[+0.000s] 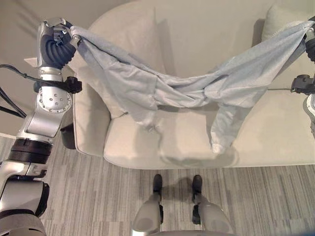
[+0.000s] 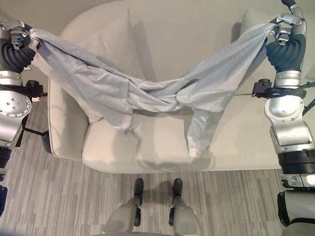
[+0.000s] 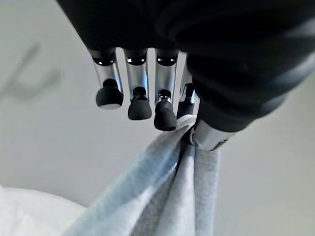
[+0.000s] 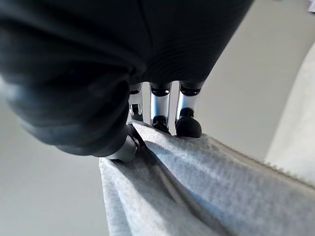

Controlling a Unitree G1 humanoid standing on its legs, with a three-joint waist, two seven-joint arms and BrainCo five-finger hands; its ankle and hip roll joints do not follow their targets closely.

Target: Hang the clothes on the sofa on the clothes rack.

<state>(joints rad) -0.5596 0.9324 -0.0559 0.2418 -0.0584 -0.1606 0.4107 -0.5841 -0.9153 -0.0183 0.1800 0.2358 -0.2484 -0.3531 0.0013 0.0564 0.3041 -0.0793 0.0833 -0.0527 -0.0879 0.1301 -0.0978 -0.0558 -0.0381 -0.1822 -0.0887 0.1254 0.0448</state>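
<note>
A light grey-blue garment (image 1: 162, 88) hangs stretched between my two hands above the cream sofa (image 1: 172, 142). My left hand (image 1: 55, 37) is raised at the sofa's left end and pinches one end of the garment (image 3: 172, 187) between thumb and fingers (image 3: 140, 105). My right hand (image 2: 285, 34) is raised at the right end and pinches the other end (image 4: 197, 187). The garment sags in the middle, and a sleeve (image 2: 199, 130) dangles down to the seat cushion.
A pale cushion (image 1: 283, 19) leans at the sofa's back right. In front of the sofa runs a grey striped floor (image 1: 98, 196). A plain wall (image 3: 59, 123) shows behind the left hand.
</note>
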